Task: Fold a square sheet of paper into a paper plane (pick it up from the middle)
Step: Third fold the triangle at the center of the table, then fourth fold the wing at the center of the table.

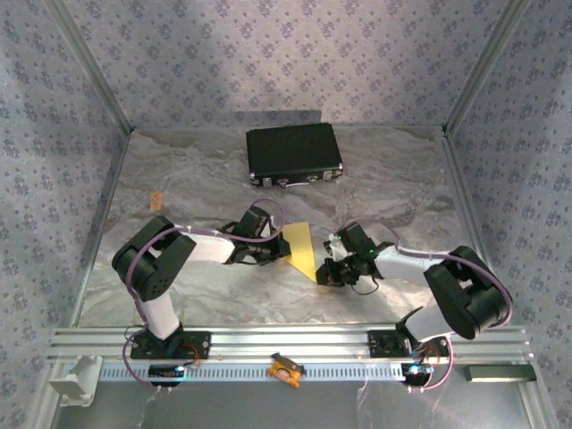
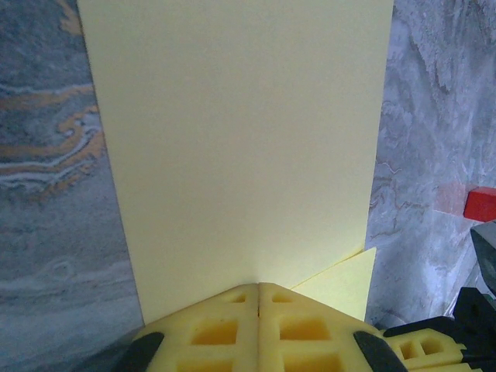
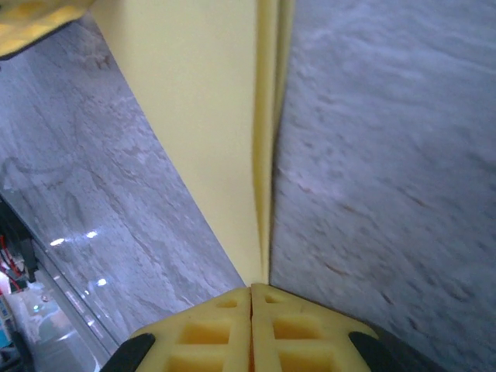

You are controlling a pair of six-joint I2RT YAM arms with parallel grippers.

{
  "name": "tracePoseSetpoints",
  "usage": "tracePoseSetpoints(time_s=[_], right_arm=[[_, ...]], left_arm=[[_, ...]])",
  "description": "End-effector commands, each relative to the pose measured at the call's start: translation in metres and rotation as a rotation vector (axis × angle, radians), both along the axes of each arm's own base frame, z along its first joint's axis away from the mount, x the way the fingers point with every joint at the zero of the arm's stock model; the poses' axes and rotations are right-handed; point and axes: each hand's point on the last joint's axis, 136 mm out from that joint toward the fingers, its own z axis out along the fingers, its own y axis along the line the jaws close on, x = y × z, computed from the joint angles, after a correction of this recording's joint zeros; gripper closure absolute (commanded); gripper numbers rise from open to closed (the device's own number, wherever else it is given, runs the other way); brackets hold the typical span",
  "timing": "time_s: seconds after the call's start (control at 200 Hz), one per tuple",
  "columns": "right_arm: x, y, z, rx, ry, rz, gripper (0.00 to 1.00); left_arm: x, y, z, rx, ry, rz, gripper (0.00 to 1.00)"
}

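A wrinkled grey marbled table cover [image 1: 188,277] lies between walls of pale lilac patterned cloth [image 1: 268,54]. At the far end sits a black rectangular hard case [image 1: 295,154]. In front of the case, at mid-table, a folded thin yellow paper sheet [image 1: 302,248] is pinched from both sides. The left gripper [image 2: 258,288] and right gripper [image 3: 251,291] each have their yellow pads pressed together on its edge.

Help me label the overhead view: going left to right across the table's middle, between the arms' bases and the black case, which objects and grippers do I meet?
Small orange object → left gripper → yellow paper → right gripper.
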Motion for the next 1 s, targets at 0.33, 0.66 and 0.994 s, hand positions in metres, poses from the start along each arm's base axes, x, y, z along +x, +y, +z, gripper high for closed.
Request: tracePoseSetpoints(time_s=[0.33,0.66,0.994], right_arm=[[0.049,-0.019,0.031,-0.107,-0.157,-0.104,0.63],[0.076,0.009,0.030,-0.003,-0.104,-0.066,0.61],[0.082,0.015,0.027,0.005,-0.097,-0.022,0.74]], left_arm=[[-0.014,0.004,-0.009,0.081,0.020,0.083,0.94],[-0.001,0.019,0.037,0.075,-0.120,0.142,0.76],[0.009,0.046,0.037,0.029,-0.090,0.180,0.69]])
